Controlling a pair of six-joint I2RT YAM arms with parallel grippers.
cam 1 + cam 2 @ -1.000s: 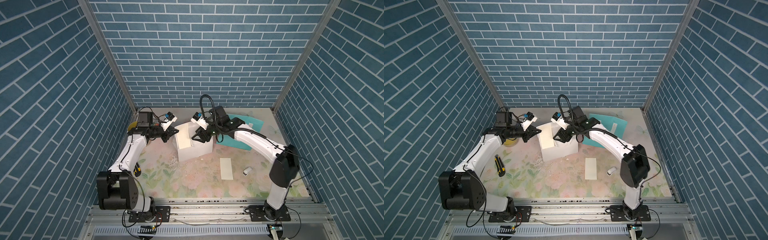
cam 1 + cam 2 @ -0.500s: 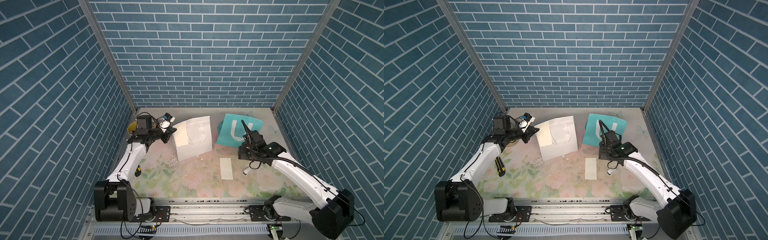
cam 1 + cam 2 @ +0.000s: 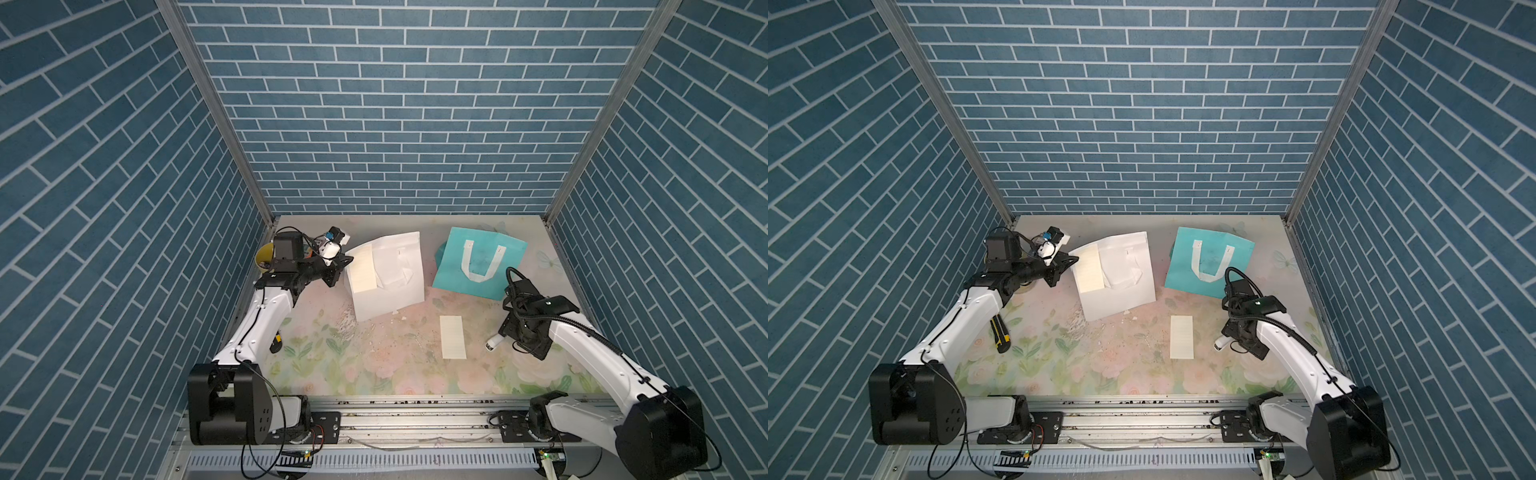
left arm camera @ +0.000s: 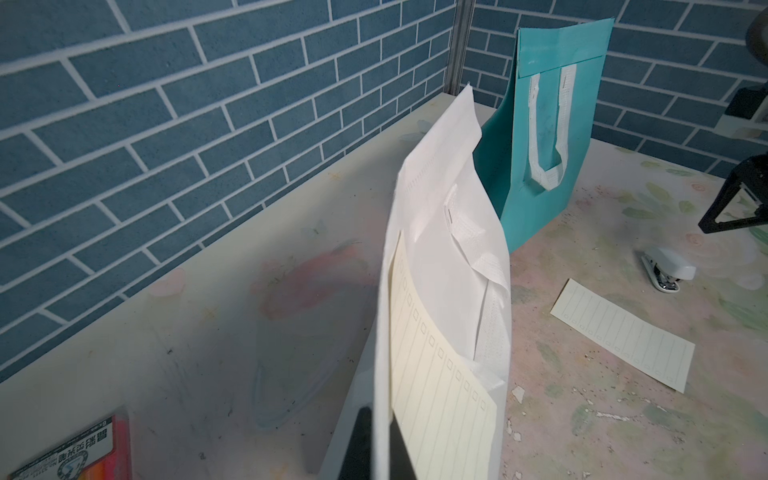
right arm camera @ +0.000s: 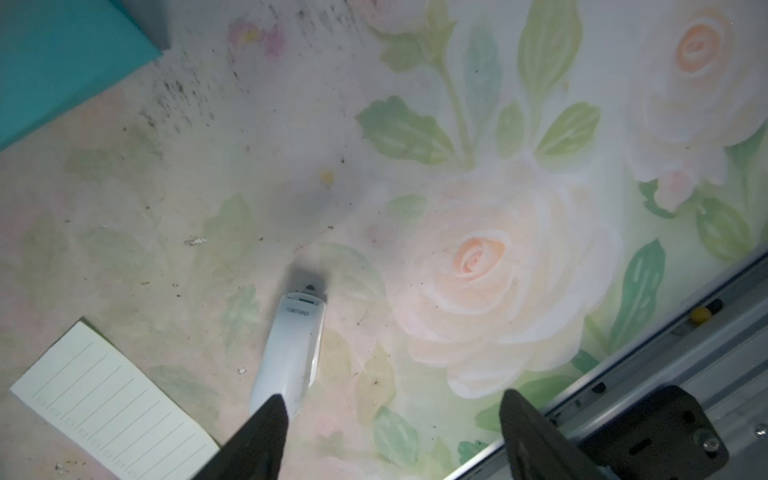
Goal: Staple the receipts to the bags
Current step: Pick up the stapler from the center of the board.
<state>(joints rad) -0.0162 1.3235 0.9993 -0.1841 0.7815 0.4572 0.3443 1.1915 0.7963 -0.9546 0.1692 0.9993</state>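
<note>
A small white plastic stapler (image 5: 291,353) lies on the floral-printed worktop (image 5: 478,257), its near end at the tip of one of two black fingers (image 5: 262,440), which stand wide apart. A cream lined paper slip (image 5: 112,407) lies flat near it, not touching. A teal paper bag's corner (image 5: 62,62) and a grey metal rail (image 5: 665,345) show at the margins.

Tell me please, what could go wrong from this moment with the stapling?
1. The open right gripper is off-centre over the small white plastic stapler; one finger might strike it and push it away.
2. The left gripper pinches only an edge of the plain white paper bag; the cream lined receipt on it could slip.
</note>
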